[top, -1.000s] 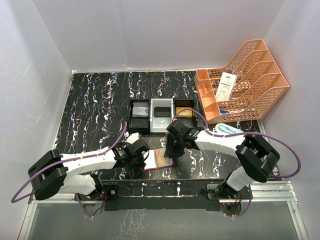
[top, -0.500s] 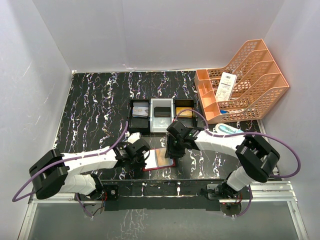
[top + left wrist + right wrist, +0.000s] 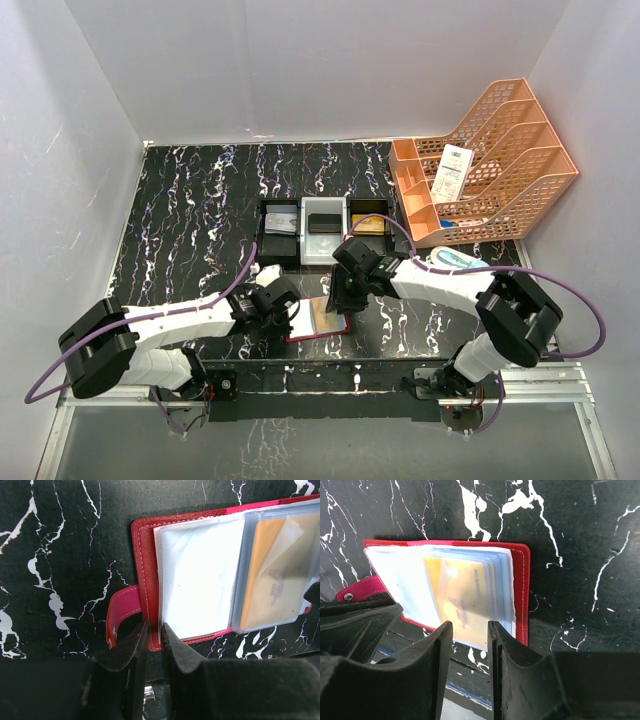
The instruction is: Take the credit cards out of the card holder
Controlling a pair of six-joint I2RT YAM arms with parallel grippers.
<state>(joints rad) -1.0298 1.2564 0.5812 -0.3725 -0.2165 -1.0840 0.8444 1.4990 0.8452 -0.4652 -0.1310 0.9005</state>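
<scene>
Red card holder (image 3: 144,555) lies open, one orange card (image 3: 270,580) visible; left fingers (image 3: 125,652) seemingly pinch its edge, right fingers (image 3: 499,652) parted.

From my console I saw a black tabletop (image 3: 190,220) veined with white (a marble look), boxed in by plain white walls (image 3: 330,60) on three sides, evenly lit, a metal rail (image 3: 545,378) along its near edge.
</scene>
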